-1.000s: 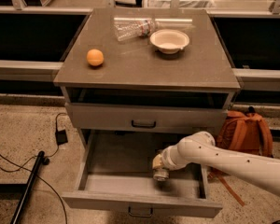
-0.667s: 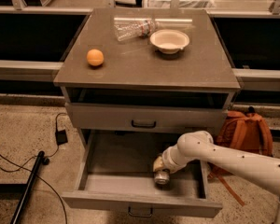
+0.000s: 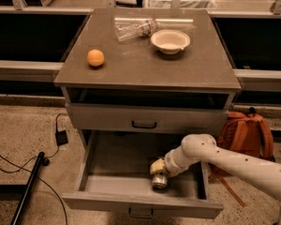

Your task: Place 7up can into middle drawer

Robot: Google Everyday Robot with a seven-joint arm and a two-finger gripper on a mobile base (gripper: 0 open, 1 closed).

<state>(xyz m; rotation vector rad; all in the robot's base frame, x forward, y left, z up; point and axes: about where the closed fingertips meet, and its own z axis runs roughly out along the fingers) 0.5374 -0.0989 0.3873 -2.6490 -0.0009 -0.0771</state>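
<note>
The 7up can [image 3: 159, 181] is inside the open middle drawer [image 3: 107, 186], low on its floor near the front wall, right of the middle. Its silvery end faces the camera. My gripper [image 3: 158, 168] reaches into the drawer from the right on the white arm [image 3: 215, 156]. It sits directly over the can and touches its top. The gripper's yellowish tip hides the can's upper part.
The drawer above [image 3: 145, 118] is shut, with a dark handle. On the cabinet top [image 3: 145, 69] are an orange fruit [image 3: 95, 57], a lying clear plastic bottle [image 3: 133, 28] and a beige bowl [image 3: 170, 41]. An orange backpack [image 3: 246, 135] stands right of the cabinet. Cables [image 3: 18, 158] lie on the floor at left.
The gripper and the can have moved slightly down and toward the drawer's front. Nothing on the cabinet top has moved.
</note>
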